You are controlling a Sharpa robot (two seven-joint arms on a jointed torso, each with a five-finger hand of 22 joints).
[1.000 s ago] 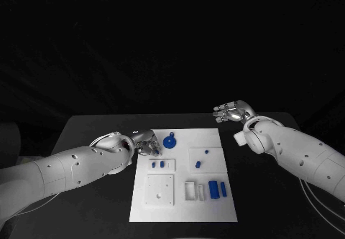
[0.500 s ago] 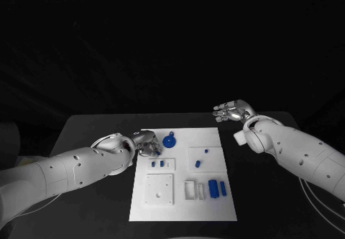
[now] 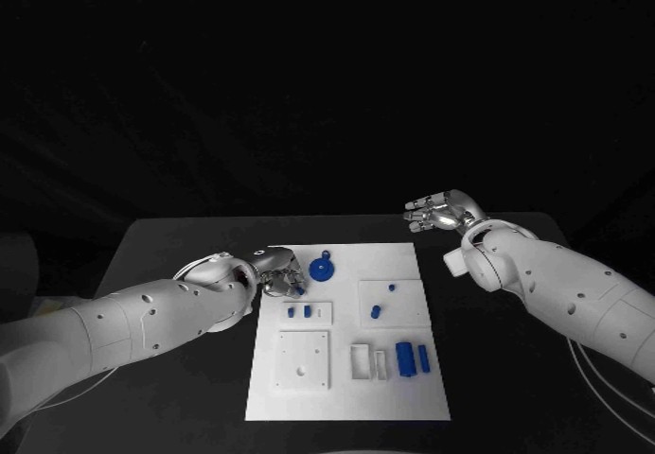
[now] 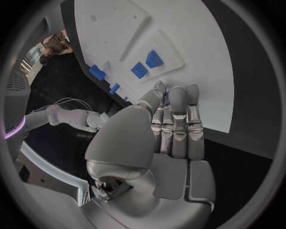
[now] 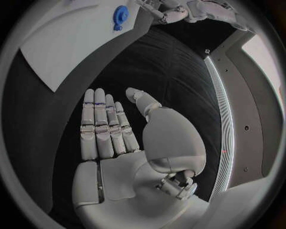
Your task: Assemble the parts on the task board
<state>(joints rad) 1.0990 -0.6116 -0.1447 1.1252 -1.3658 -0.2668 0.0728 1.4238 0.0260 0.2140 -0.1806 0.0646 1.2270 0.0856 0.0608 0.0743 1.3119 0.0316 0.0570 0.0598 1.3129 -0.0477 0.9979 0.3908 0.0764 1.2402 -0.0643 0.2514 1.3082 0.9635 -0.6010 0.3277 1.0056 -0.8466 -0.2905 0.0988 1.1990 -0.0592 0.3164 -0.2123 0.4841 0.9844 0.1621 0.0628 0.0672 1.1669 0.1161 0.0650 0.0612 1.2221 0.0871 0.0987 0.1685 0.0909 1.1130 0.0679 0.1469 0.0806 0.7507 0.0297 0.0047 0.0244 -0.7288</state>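
The white task board (image 3: 348,397) lies in the middle of the black table. A blue gear (image 3: 322,270) stands near its far left corner. My left hand (image 3: 280,272) hovers at the board's left edge beside the gear, and its thumb and a finger pinch a small blue part (image 4: 164,97). In the left wrist view the left hand (image 4: 164,138) points across the board (image 4: 197,62). My right hand (image 3: 439,213) hangs beyond the board's far right corner, fingers apart, holding nothing. The right wrist view shows the right hand (image 5: 119,138), the gear (image 5: 121,11) and the board (image 5: 66,47).
Two small blue pegs (image 3: 299,310) stand left of centre on the board, two more (image 3: 377,309) on a raised square. Two blue blocks (image 3: 411,357) lie beside a white frame (image 3: 367,362). A white square plate (image 3: 305,359) sits at the near left.
My left hand has edged slightly toward the board with the small blue part still pinched. The right hand has not moved.
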